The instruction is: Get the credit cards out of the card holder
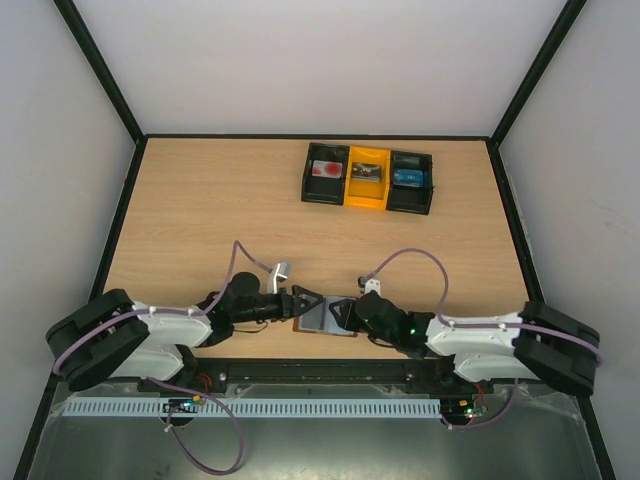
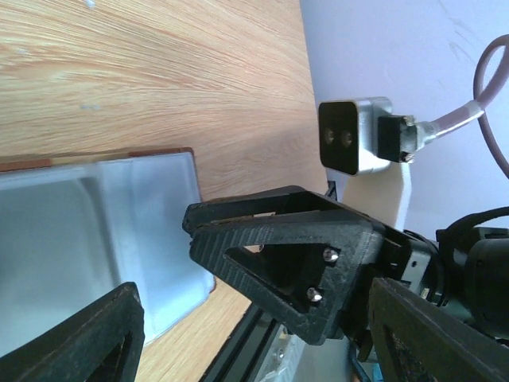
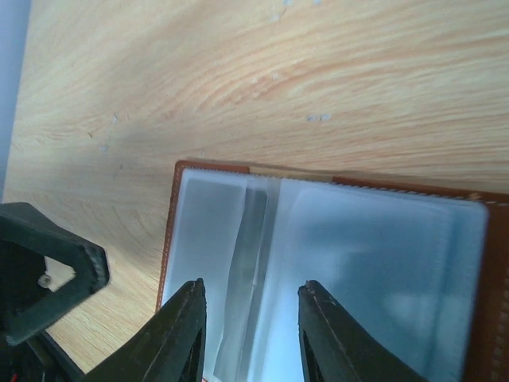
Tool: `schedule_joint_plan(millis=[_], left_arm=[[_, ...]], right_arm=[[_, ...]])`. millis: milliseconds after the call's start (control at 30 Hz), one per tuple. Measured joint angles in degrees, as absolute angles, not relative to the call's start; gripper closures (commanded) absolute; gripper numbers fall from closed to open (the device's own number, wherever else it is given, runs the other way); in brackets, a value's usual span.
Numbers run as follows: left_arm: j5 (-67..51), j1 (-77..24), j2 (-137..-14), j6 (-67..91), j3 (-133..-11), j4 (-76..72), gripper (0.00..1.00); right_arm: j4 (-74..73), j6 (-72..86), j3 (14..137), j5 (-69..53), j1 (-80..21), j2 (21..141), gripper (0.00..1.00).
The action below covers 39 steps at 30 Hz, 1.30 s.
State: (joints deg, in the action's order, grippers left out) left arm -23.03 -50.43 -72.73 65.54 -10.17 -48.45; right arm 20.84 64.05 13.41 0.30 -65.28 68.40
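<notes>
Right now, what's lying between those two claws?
The open brown card holder lies between the left gripper and right gripper, seen in the top view.

The table is pale wood with a streaky grain. The holder has a brown rim with light stitching along it. Its sleeves are a clear, pale blue-grey. The tray is black at both ends and yellow in the middle. It holds a red-and-white card, a grey card and a blue card. The left gripper and right gripper are black. The cables are mauve.
</notes>
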Motion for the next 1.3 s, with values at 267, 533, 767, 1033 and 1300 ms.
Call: schedule_joint_plan(millis=[267,533,767,1033,1300], left_arm=[[-24.32,-51.37,-78.50,66.70,-12.80,-52.27,0.25],[-21.93,-47.72,-70.35,66.50,-9.93,-47.09,0.26],[-19.73,-44.47,-59.81,65.14,-9.32,-34.30,0.25],[-20.34,-39.53,-55.11,64.95,-7.38,-27.31,0.25],[-20.95,-37.89,-51.72,64.40,-6.00,-22.02,0.23]], right_arm=[[13.26,63.48,12.88,3.92,-65.28,57.58,0.68],[14.46,64.16,13.93,0.51,-65.28,62.76,0.71],[14.74,63.22,19.07,-0.05,-65.28,72.27,0.72],[19.33,61.54,22.24,-2.13,-65.28,81.93,0.82],[21.47,59.79,25.12,-4.64,-65.39,86.50,0.98]])
